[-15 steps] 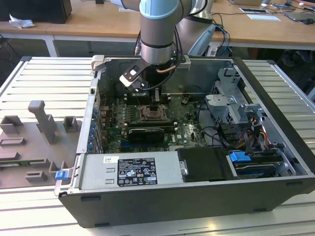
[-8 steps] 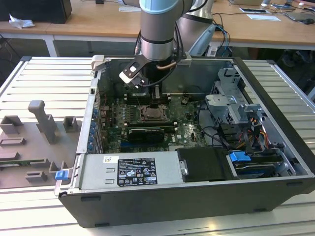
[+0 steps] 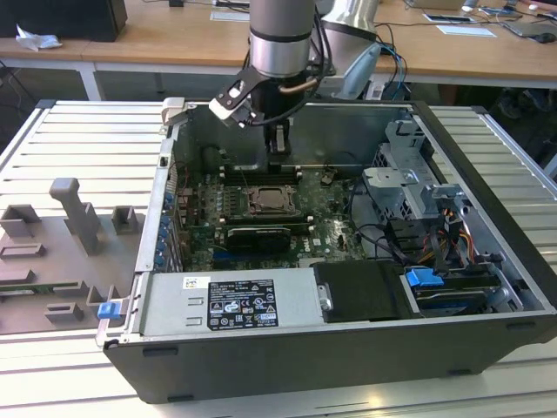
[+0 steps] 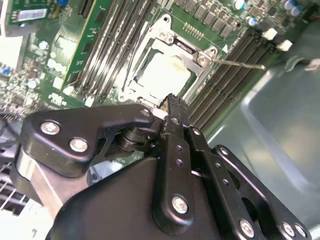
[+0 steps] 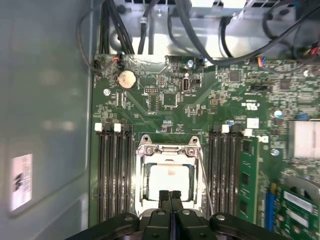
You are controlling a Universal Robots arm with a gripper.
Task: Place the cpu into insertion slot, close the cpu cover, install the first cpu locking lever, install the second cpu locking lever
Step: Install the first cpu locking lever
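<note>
Gripper (image 5: pixel 170 196) of a single robot arm (image 3: pixel 280 35) hangs inside an open computer case (image 3: pixel 305 366), its two black fingers (image 5: pixel 164 196) pressed together with nothing seen between them. In both wrist views the tips sit at the edge of the insertion slot (image 3: pixel 255 202); whether they touch metal cannot be told. The cpu (image 5: pixel 170 179), a pale square, lies flat in the slot. It is framed by the cpu cover (image 5: pixel 167 150), whose grey metal plate lies down around the chip. In the second wrist view a thin wire lever (image 4: pixel 240 63) juts from one corner of the cover, out across the black memory slots (image 4: pixel 220 90) toward the case wall. The socket sits on a green motherboard (image 5: pixel 150 107), flanked on both sides by the long memory slots, with a round coin battery (image 5: pixel 126 78) near the board's edge. In the exterior view a labelled grey power supply (image 3: pixel 222 305) sits in the case's near corner. Grey plastic fixtures (image 3: pixel 77 213) stand on the ribbed table (image 3: pixel 78 131) at the exterior view's left.
</note>
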